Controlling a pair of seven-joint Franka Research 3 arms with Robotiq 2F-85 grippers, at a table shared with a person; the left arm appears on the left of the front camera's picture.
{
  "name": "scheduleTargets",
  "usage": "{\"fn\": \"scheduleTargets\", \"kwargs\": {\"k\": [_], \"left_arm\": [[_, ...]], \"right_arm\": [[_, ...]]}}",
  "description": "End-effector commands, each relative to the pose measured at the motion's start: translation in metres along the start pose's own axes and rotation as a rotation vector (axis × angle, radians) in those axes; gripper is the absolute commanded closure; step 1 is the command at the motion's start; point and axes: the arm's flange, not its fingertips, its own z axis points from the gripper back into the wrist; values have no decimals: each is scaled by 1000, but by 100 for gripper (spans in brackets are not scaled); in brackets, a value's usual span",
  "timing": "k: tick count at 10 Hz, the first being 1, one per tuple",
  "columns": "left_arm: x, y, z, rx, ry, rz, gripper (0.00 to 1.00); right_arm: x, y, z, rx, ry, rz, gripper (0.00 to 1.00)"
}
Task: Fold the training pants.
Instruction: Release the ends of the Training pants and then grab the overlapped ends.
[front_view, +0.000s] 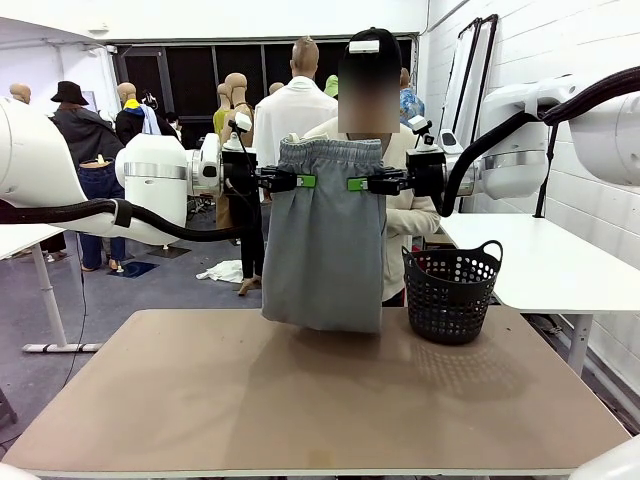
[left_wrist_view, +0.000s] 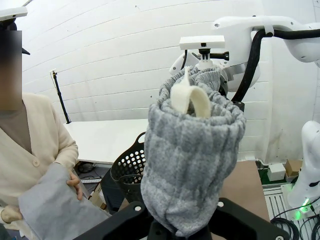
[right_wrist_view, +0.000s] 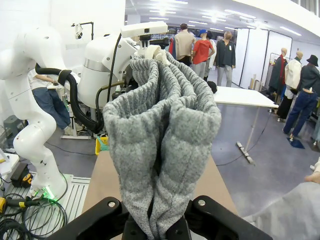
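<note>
While left fingers (front_view: 303, 181) and right fingers (front_view: 357, 183) clamp the training pants (front_view: 323, 250) up high, folding hasn't begun; next, probably, lay them flat on the bench (front_view: 300, 400).

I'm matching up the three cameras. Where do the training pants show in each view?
Front view: the training pants hang in the middle, waistband gripped by the left pincer and right pincer.
Left wrist view: middle, bunched waistband rising from the bottom edge.
Right wrist view: middle, bunched the same way.
Shared landmark: the tan table beneath them.
</note>
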Motion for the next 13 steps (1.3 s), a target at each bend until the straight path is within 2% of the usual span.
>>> {"fn": "scheduleTargets", "kwargs": {"k": [1,13], "left_arm": [[3,-1,0,4,-13,-18,100],[3,-1,0,4,-13,-18,100]], "right_arm": [[1,1,0,13,-10,-1,100],[1,1,0,13,-10,-1,100]]}}
